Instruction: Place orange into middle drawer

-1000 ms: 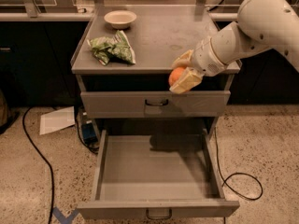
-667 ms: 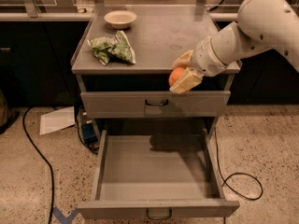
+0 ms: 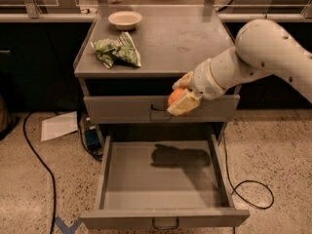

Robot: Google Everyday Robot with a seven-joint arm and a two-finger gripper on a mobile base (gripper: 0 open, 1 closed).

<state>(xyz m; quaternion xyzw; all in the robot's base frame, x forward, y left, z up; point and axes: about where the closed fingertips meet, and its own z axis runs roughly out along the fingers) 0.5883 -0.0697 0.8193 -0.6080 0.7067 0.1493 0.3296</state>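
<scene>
Orange (image 3: 174, 97) gripped in the hand (image 3: 180, 95) above middle drawer (image 3: 161, 191) (open).

Grey cabinet top (image 3: 180, 38) with beige bowl (image 3: 125, 19) and foil bag (image 3: 117, 51); hand (image 3: 179, 94) below its front edge.

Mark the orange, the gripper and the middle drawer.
orange (image 3: 173, 97), camera view, exposed left side.
gripper (image 3: 182, 92), camera view, midway between fingertips, before the upper drawer front (image 3: 122, 109).
middle drawer (image 3: 146, 182), camera view, bare grey floor.

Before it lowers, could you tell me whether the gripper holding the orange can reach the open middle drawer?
Probably yes. The gripper, shut on the orange, hangs in front of the upper drawer front, above the pulled-out middle drawer; nothing lies between them.
</scene>
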